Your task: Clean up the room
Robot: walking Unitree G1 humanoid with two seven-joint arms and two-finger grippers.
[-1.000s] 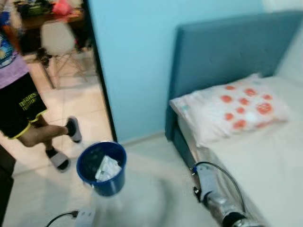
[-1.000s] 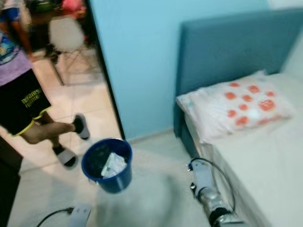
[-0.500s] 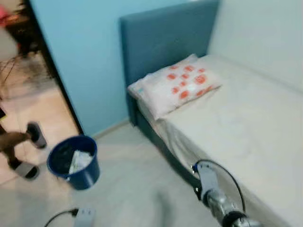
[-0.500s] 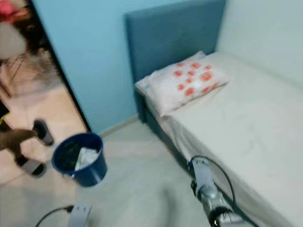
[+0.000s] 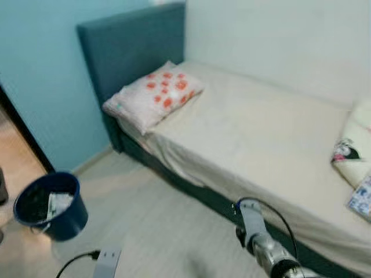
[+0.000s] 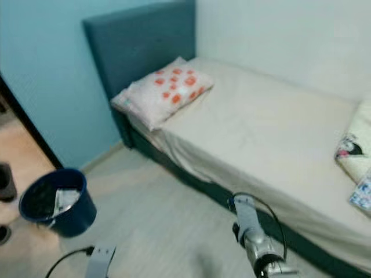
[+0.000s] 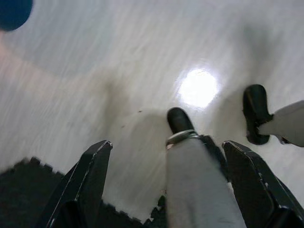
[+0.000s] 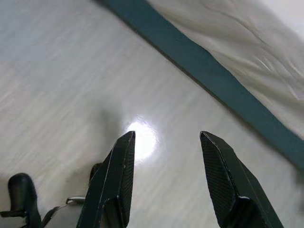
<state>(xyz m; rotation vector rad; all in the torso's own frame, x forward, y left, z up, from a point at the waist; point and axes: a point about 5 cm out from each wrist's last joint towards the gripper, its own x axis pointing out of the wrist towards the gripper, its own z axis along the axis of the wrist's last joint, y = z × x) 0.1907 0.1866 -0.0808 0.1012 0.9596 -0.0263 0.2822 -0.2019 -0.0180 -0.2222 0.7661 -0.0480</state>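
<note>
Left eye view: bed (image 5: 261,150) taken as landmark. Teal headboard (image 5: 130,46) at its far left end against the light blue wall; bare pale sheet over most of the mattress. Pillow (image 5: 153,95), white with orange spots, lies at the head end, touching the headboard. At the foot end, by the right edge of frame, a heap of loose things (image 5: 353,159) sits on the sheet: something pale with a dark print, and a patterned blue item just beside it. Too blurred to name them.

Bucket (image 5: 49,204), dark blue, stands on the floor well apart from the bed, off the head end near the doorway, with pale scraps inside.

Right gripper (image 8: 166,183): fingers apart, nothing between them, pointing down at the floor just beside the dark bed base. Left gripper (image 7: 166,183): fingers likewise spread and empty, over bare floor, the robot's own leg and feet beneath it. Both arms hang low.

Judgement: task at the search stage; nothing in hand yet, and the heap at the foot end looks like the likeliest target.

Risks:
- Frames are soft, so the robot is probably moving; reaching before it settles could miss the heap or snag the sheet.
- Right arm hangs close to the bed edge; a turn toward the bed could knock it against the frame.
- Bucket is far from the heap; a loose carry could drop items.
</note>
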